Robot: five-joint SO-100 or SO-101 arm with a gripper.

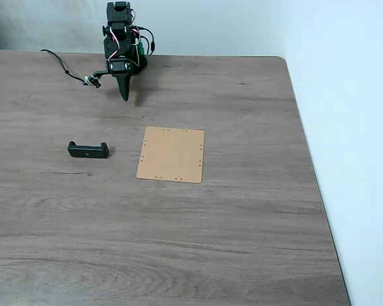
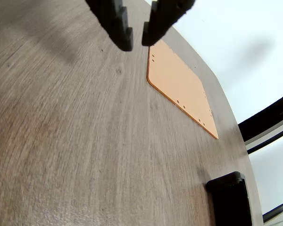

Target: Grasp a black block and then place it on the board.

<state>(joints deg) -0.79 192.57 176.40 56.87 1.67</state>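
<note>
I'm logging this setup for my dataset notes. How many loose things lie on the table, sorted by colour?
Black: 1, the black block, lying on the table left of the board in the fixed view
Tan-orange: 1, the board, lying flat
Total: 2

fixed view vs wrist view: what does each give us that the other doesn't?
Fixed view: the whole arm folded at the table's far edge, its cable, and the full black block lying apart from the board, to its left.

Wrist view: the gripper close up, fingers fully closed, holding nothing; a dark strip beyond the table edge.

Both: the board with its edge holes, the wood-grain table, and the block, though the wrist view cuts it off at the bottom edge.
</note>
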